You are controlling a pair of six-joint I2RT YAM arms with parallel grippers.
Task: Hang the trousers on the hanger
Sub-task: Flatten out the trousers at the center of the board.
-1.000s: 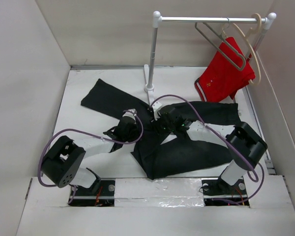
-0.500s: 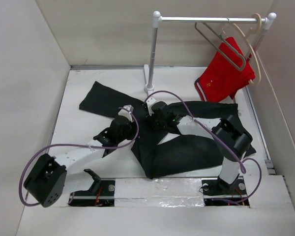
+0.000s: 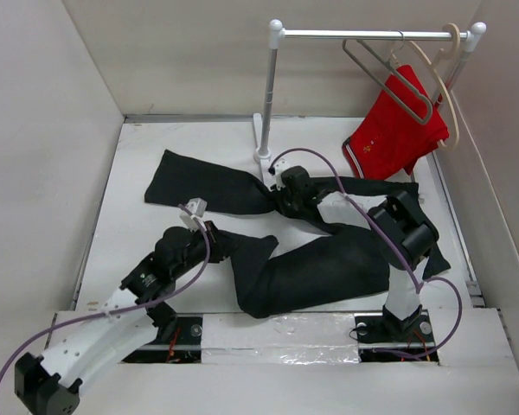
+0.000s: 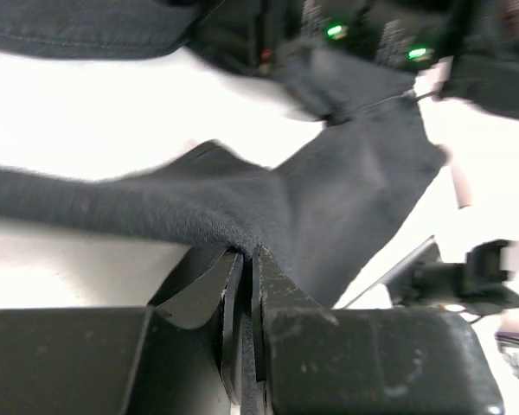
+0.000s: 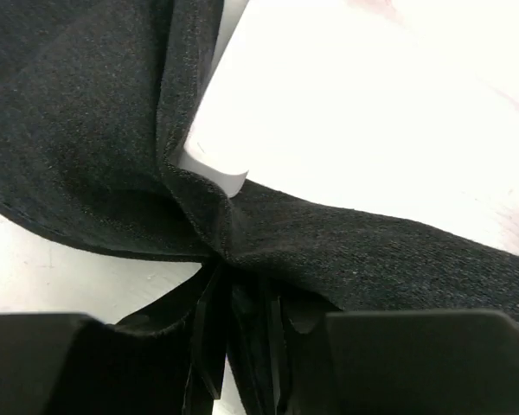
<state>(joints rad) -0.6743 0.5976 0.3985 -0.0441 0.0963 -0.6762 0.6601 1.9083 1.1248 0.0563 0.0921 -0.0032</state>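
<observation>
The black trousers (image 3: 320, 264) lie spread over the white table, one leg reaching to the back left. My left gripper (image 3: 218, 242) is shut on an edge of the trousers (image 4: 346, 199) near the table's middle, and the cloth runs out taut from its jaws (image 4: 246, 255). My right gripper (image 3: 277, 201) is shut on a bunched fold of the trousers (image 5: 69, 130) close to the rack's foot, with fabric gathered between the fingers (image 5: 242, 281). The thin grey hanger (image 3: 389, 76) hangs bare on the rail at the back right, far from both grippers.
A white rack with a post (image 3: 264, 104) and a rail (image 3: 372, 35) stands at the back. Red shorts (image 3: 394, 130) hang on a cream hanger (image 3: 447, 95) beside the grey one. The rack's white foot (image 5: 216, 164) sits just beyond my right fingers. Walls close in left and right.
My left gripper has shut on the cloth and risen, lifting that edge off the table. My right gripper has closed on a fold and shifted toward the rack.
</observation>
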